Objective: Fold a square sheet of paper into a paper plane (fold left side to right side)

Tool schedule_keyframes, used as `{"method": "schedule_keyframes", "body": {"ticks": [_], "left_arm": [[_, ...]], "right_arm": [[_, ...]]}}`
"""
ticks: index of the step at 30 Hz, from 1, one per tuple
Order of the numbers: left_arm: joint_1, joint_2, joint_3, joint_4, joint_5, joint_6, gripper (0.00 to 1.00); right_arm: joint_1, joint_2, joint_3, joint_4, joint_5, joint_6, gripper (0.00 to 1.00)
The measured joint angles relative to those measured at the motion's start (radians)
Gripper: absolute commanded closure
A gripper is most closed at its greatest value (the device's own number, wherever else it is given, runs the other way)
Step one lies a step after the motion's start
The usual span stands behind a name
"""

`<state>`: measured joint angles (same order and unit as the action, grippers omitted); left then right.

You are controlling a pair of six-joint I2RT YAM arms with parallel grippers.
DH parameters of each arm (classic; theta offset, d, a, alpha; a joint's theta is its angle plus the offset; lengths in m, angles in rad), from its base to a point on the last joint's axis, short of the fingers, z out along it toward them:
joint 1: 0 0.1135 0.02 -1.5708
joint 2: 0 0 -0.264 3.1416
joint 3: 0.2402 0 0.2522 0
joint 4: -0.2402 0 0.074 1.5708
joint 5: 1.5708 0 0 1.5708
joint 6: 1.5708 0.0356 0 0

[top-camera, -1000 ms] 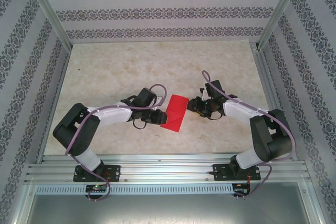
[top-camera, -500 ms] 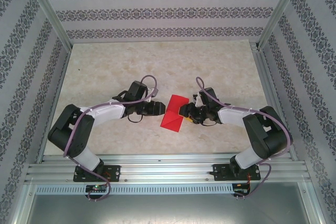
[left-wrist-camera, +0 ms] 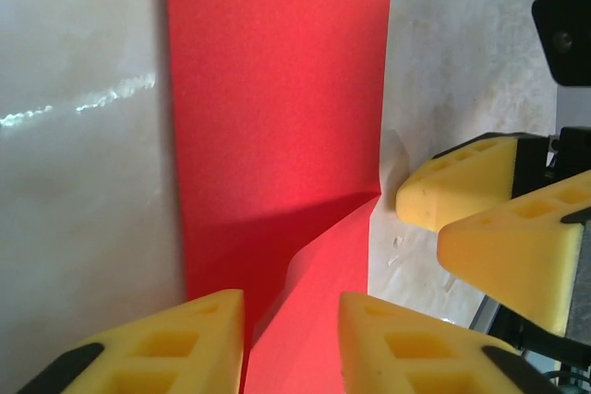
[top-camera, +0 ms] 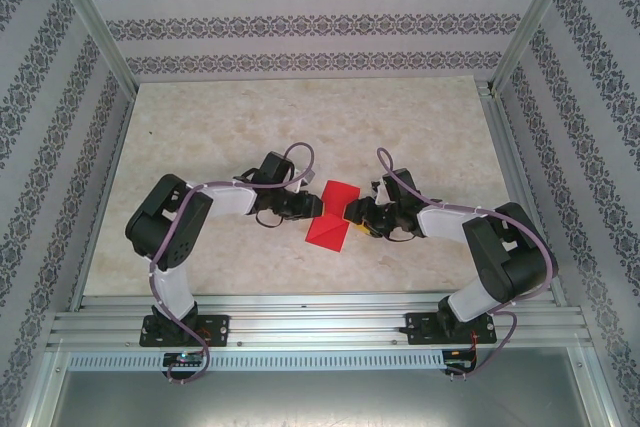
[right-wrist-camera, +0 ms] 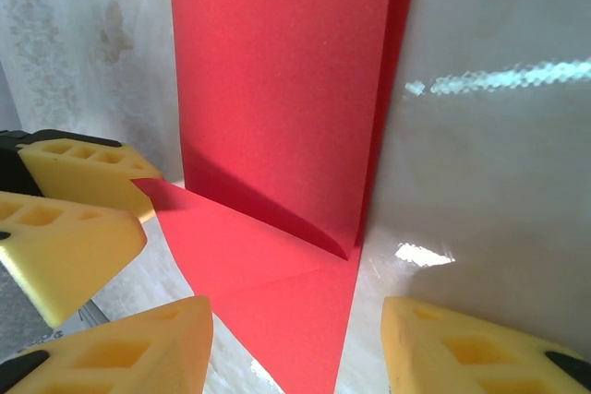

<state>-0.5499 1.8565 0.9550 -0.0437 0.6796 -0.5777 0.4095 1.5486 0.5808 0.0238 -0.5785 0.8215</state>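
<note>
Centrally on the marbled table (top-camera: 300,117), between the two arms: one square sheet of paper (top-camera: 327,230), bright red, lying folded into a narrower strip, with a diagonal crease across its near end. Left gripper (top-camera: 310,209): low at the paper's left edge, yellow fingers pointing right. From the left wrist, this gripper (left-wrist-camera: 291,306) stands part-way open, a clear gap between its pads, and a lifted flap of the paper (left-wrist-camera: 277,89) rises into that gap; whether either pad touches the flap cannot be told. Right gripper (top-camera: 350,215): low at the paper's right edge, facing the left one. From the right wrist, it (right-wrist-camera: 295,311) stands wide, straddling the creased triangular end of the paper (right-wrist-camera: 277,71) and clamped on nothing. Opposing fingers (right-wrist-camera: 83,173) of the left gripper sit just beside the paper's far edge.
</note>
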Motion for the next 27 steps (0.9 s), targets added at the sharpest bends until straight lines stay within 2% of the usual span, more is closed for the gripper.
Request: {"method": "schedule_keyframes", "body": {"ticks": [4,7,27], "left_arm": [[0.0,0.005,0.007,0.003,0.013,0.002,0.89],[0.0,0.005,0.011,0.003,0.011,0.005,0.94],[0.006,-0.041,-0.015,-0.001,-0.027,0.016,0.95]], "right_arm": [[-0.005,0.0,-0.005,0.007,-0.002,0.001,0.48],[-0.006,0.0,-0.007,0.016,-0.003,0.002,0.48],[-0.004,0.05,-0.008,0.129,-0.045,0.072,0.5]]}}
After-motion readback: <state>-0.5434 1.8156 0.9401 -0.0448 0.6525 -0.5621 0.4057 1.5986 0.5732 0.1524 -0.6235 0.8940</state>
